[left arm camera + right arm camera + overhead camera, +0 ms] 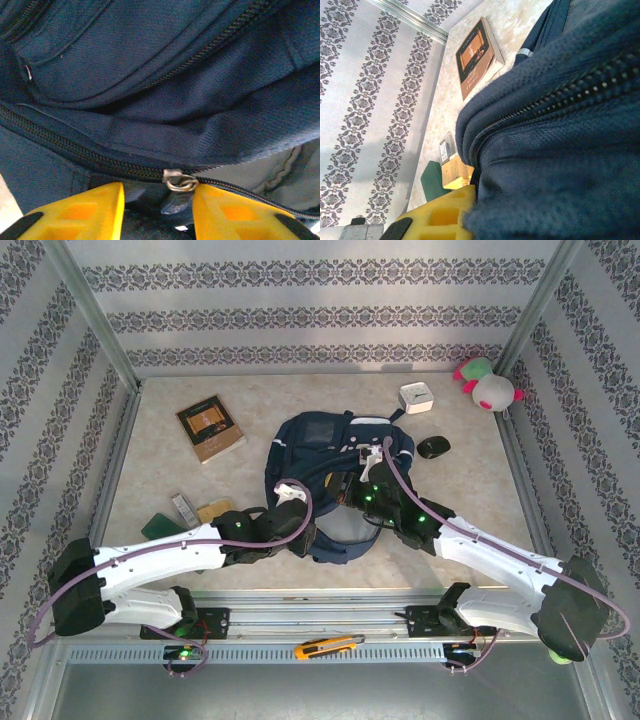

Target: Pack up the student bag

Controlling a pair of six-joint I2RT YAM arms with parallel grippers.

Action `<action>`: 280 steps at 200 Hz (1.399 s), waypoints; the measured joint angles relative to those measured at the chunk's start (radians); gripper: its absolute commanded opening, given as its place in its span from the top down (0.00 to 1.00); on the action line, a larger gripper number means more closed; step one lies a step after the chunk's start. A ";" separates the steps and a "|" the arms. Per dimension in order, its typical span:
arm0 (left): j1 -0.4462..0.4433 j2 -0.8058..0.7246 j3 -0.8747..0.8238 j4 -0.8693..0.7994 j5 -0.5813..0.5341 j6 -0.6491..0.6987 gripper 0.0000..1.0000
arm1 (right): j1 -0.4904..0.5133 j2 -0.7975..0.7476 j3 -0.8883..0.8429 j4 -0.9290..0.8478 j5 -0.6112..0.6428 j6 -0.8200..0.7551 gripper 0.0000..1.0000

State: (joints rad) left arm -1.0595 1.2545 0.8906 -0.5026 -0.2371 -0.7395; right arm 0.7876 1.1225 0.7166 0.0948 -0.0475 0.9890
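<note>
The student bag (335, 450), navy blue, lies in the middle of the table with both arms reaching into its near side. In the left wrist view its fabric (165, 75) fills the frame, and a metal zipper slider with a ring (179, 181) sits on a partly closed zip with pale lining to its right. My left gripper (158, 195) (296, 502) is open, its yellow fingers (95, 210) standing either side of the dark pull tab. My right gripper (362, 488) is shut, one yellow finger (440, 215) pressed into bunched bag fabric (560, 165).
A book (210, 427) lies at the back left. A green pouch (160, 525), a wooden block (214, 510) and a small grey device (183, 507) lie left of the bag. A white box (416, 397), black mouse (433, 447) and plush toy (487, 385) lie at the right. A utility knife (328, 646) rests on the front rail.
</note>
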 measured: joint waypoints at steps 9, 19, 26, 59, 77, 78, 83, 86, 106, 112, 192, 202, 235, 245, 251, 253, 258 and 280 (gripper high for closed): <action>0.000 0.008 0.000 0.005 -0.007 0.001 0.58 | 0.000 0.000 0.000 0.000 -0.001 0.000 1.00; 0.000 0.021 0.005 0.013 -0.011 0.003 0.59 | 0.000 0.001 0.000 0.000 -0.003 0.000 1.00; 0.000 0.030 0.010 0.018 -0.012 0.004 0.62 | 0.000 0.002 0.000 0.001 -0.003 0.000 1.00; 0.000 0.067 0.024 0.039 -0.010 0.009 0.89 | -0.003 0.003 0.000 -0.001 -0.008 -0.001 1.00; 0.001 0.058 0.020 0.051 -0.006 -0.003 0.96 | -0.025 0.003 0.000 -0.001 -0.035 -0.001 1.00; 0.001 0.057 0.019 0.052 -0.005 -0.003 0.96 | -0.027 0.003 0.000 -0.001 -0.037 -0.001 1.00; 0.002 0.050 0.015 0.056 -0.004 -0.008 0.98 | -0.034 0.003 0.000 -0.001 -0.046 -0.001 1.00; 0.004 0.045 0.011 0.061 -0.003 -0.008 0.99 | -0.038 0.003 0.000 -0.001 -0.051 -0.001 1.00; 0.015 -0.005 -0.027 0.079 0.007 -0.026 1.00 | -0.061 0.003 0.000 -0.012 -0.095 -0.005 1.00; 0.019 -0.019 -0.037 0.080 0.009 -0.028 1.00 | -0.068 0.002 0.000 -0.015 -0.108 -0.009 1.00; 0.108 -0.163 -0.170 0.201 0.144 -0.023 1.00 | -0.158 -0.003 0.006 -0.062 -0.323 -0.066 1.00; 0.119 -0.163 -0.172 0.206 0.165 -0.017 1.00 | -0.158 -0.003 0.006 -0.066 -0.340 -0.078 1.00; 0.134 -0.143 -0.164 0.204 0.211 0.101 1.00 | -0.201 -0.014 0.006 -0.078 -0.415 -0.107 1.00; 0.137 -0.130 -0.153 0.204 0.224 0.159 1.00 | -0.224 -0.023 0.005 -0.085 -0.447 -0.114 1.00; 0.140 -0.123 -0.145 0.204 0.237 0.188 1.00 | -0.235 -0.027 0.005 -0.089 -0.466 -0.121 1.00; 0.142 -0.120 -0.142 0.204 0.243 0.200 1.00 | -0.240 -0.029 0.005 -0.089 -0.473 -0.122 1.00; 0.148 -0.114 -0.137 0.204 0.258 0.222 1.00 | -0.248 -0.032 0.005 -0.092 -0.491 -0.127 1.00; 0.187 -0.101 -0.132 0.222 0.359 0.252 1.00 | -0.271 -0.033 0.005 -0.109 -0.525 -0.153 1.00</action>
State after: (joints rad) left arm -0.8726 1.1534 0.7589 -0.2802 0.1219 -0.4873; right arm 0.5163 1.0893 0.7219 -0.0143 -0.5728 0.8364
